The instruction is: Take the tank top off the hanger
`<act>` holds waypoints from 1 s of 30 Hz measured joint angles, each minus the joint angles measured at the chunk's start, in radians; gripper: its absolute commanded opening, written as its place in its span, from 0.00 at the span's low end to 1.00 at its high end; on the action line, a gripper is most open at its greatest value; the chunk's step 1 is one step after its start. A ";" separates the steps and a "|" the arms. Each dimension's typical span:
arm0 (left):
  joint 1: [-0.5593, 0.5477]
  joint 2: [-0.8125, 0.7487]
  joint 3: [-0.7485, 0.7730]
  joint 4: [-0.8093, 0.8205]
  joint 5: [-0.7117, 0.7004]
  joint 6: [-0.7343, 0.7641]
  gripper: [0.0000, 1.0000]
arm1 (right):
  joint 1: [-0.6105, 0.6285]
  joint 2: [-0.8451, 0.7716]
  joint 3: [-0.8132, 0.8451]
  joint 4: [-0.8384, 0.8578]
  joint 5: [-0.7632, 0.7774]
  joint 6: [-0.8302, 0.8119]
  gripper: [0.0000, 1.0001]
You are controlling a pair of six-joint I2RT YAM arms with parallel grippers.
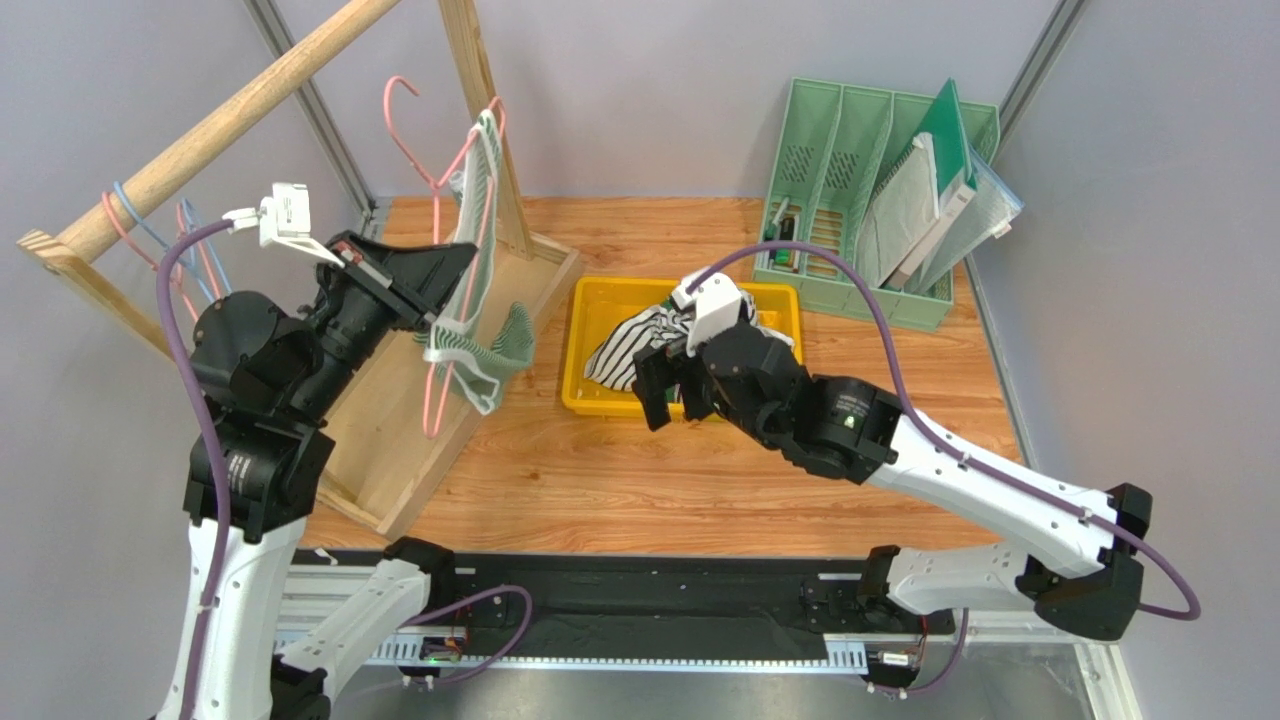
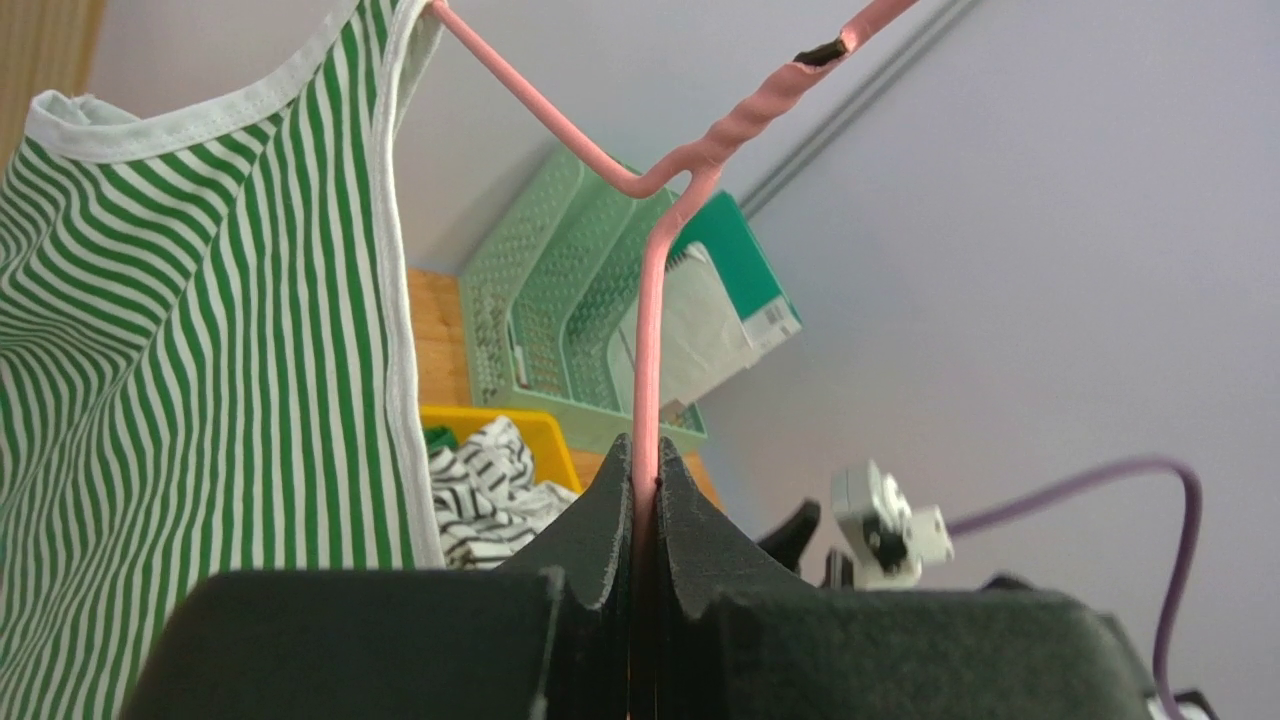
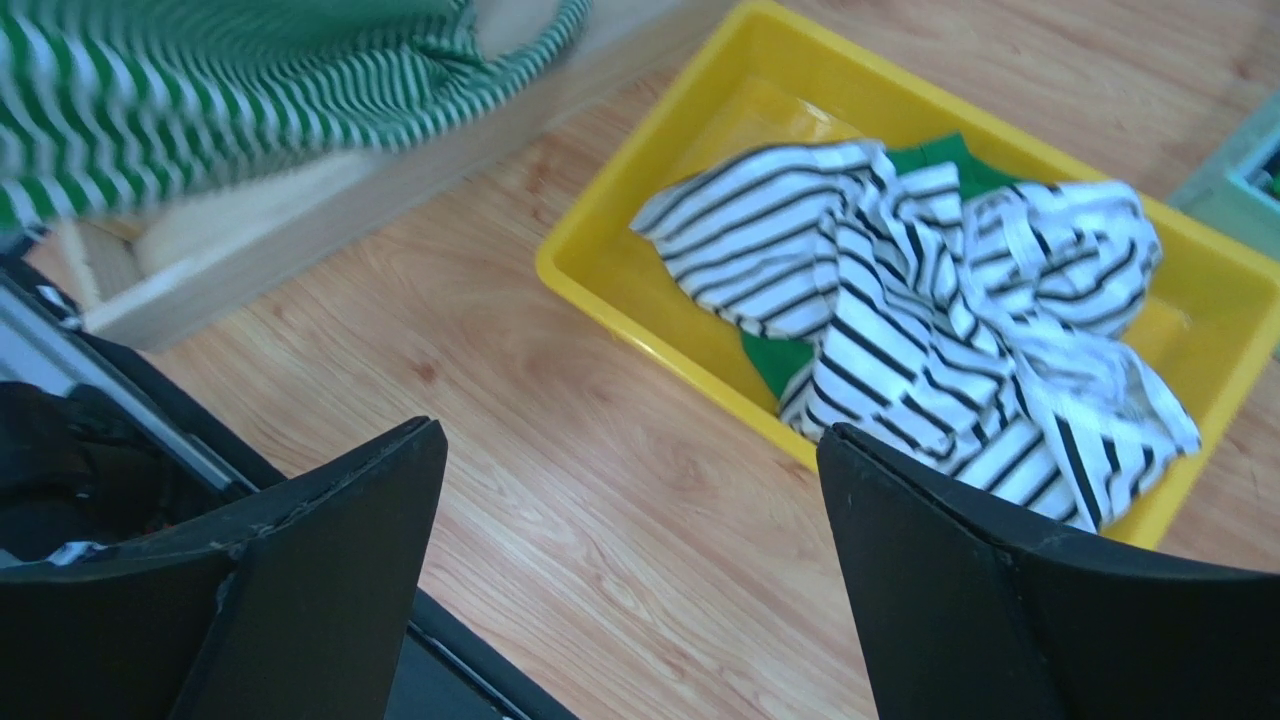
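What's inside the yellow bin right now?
A crumpled black-and-white striped garment fills most of the yellow bin, with green fabric peeking out beneath it. Whatever else lies under the pile is covered.

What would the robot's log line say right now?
left tool: shut on hanger | right tool: open near bin | tank top: on hanger

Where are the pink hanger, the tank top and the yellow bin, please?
pink hanger (image 2: 649,375), left wrist view, wire stem.
tank top (image 2: 181,375), left wrist view, striped fabric.
yellow bin (image 3: 669,135), right wrist view, left wall.
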 measured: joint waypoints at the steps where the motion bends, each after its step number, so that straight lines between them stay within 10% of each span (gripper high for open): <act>1: 0.000 -0.014 -0.013 -0.004 0.024 0.000 0.00 | -0.014 0.024 0.035 0.011 -0.028 -0.010 1.00; 17: 0.000 -0.153 -0.169 -0.056 0.172 -0.047 0.00 | -0.190 0.442 0.639 0.187 -0.383 -0.069 0.77; 30: 0.000 -0.177 -0.183 -0.075 0.199 -0.048 0.00 | -0.196 0.557 0.698 0.201 -0.449 -0.080 0.54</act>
